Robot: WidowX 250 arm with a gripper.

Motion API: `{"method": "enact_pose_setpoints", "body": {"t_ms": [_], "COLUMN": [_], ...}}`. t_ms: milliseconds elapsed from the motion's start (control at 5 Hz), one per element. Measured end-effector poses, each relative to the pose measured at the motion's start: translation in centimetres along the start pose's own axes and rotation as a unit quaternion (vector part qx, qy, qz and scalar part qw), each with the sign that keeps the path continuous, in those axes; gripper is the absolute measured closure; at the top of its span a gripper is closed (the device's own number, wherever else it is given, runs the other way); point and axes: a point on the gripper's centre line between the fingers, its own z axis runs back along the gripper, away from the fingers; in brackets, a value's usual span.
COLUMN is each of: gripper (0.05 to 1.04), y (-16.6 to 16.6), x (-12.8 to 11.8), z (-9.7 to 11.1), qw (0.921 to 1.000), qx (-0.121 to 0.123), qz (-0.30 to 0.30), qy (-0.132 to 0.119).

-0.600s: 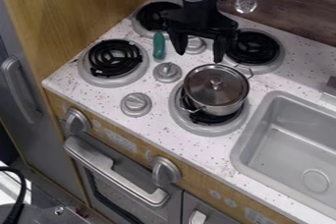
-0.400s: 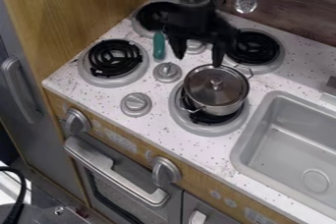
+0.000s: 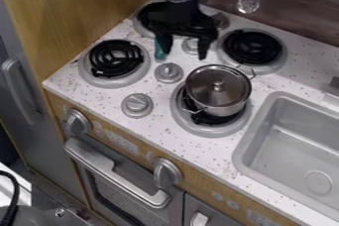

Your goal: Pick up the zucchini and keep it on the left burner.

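Hanging open at 11 o'clock from the pot (image 3: 222,95), my end effector (image 3: 185,50) partly hides the zucchini (image 3: 159,54). The left burner (image 3: 115,59) lies at the pot's 10 o'clock.

A pot (image 3: 222,93) (lidded) blocks the front-right burner (image 3: 192,127).

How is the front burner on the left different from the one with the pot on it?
The left burner is bare, while the pot's burner carries a lidded metal pot. The left burner shows its looped coil; the pot's burner has its coil mostly hidden. Both have black coils set in round gray pans.
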Motion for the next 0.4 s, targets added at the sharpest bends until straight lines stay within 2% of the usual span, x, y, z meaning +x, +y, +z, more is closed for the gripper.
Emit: {"method": "enact_pose_setpoints", "body": {"t_ms": [200, 400], "gripper": [0.083, 0.083], "y": [1.4, 4.0], "x": [2.2, 3.4], "z": [-0.9, -2.8], "qw": [0.9998, 0.9982], "qx": [0.015, 0.037], "qz": [0.009, 0.045], "qy": [-0.01, -0.015]}}
